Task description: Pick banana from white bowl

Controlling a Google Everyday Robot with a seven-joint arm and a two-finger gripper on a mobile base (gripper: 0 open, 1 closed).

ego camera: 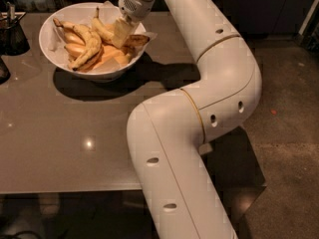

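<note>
While my arm arches over the grey surface, my tool sits low inside the white bowl, right against the long speckled banana. Is the tool wide or narrow? I cannot tell. The banana lies across the bowl's right side, dark end by the rim, with a sharply bent banana just beside it.
</note>
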